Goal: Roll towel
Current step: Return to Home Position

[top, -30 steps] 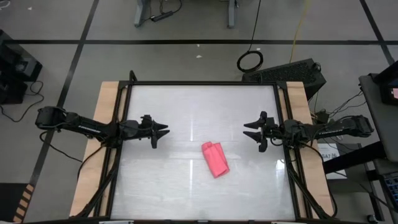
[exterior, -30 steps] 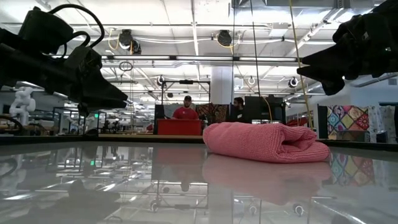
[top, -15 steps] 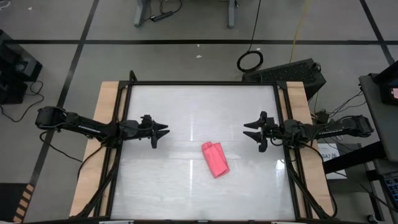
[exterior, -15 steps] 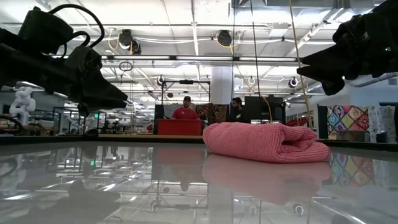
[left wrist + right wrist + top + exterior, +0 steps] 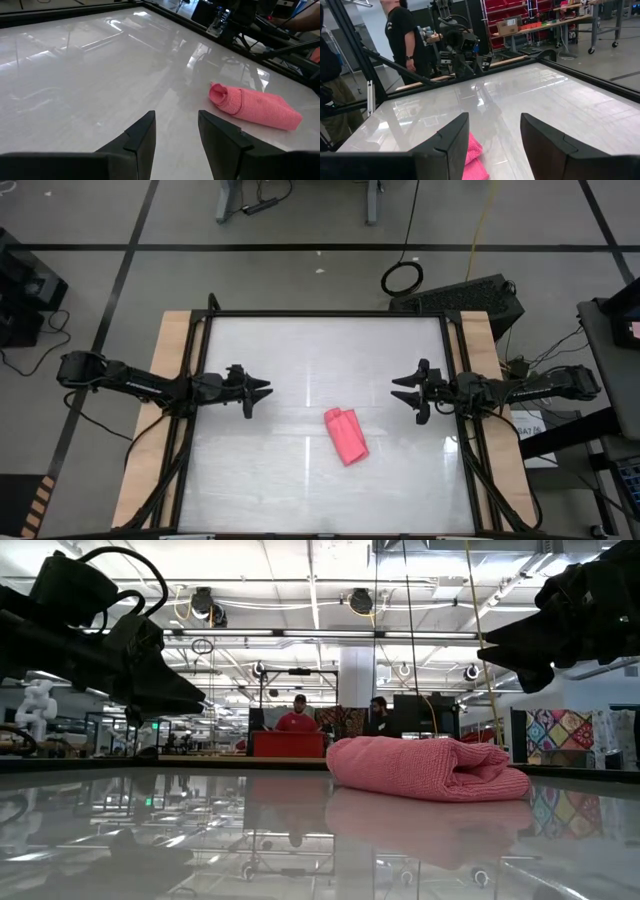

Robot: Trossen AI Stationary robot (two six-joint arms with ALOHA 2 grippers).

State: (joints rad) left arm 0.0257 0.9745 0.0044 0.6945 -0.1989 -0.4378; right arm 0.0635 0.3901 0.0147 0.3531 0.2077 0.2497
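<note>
Left gripper (image 5: 262, 391) and right gripper (image 5: 397, 390), held against the views of one second and half a second before: neither has shifted, and the towel (image 5: 346, 436) keeps the same place and outline. The only change is in the room behind, where the person in dark clothing (image 5: 377, 715) has edged slightly toward 9 o'clock in the low view, beside a person in a red top (image 5: 297, 718). The left gripper (image 5: 176, 120) has its jaws parted, with bare table showing in the gap and nothing held. The right gripper (image 5: 494, 122) likewise stands parted and empty. In the high view the left gripper sits at about 10 o'clock from the centre of the table (image 5: 320, 350) and the right gripper at about 2 o'clock, tips pointing at one another and well apart. Both hang clear above the surface in the low view. The left arm (image 5: 130, 380) reaches in nearly level from the 9 o'clock edge, the right arm (image 5: 530, 387) from the 3 o'clock edge. The towel (image 5: 425, 768) lies rolled just beside the table centre, toward 5 o'clock, its long axis running from 11 to 5 o'clock, touched by neither gripper. Its coiled end (image 5: 220, 95) shows in the left wrist view, and a corner of the roll (image 5: 472, 155) in the right wrist view.
</note>
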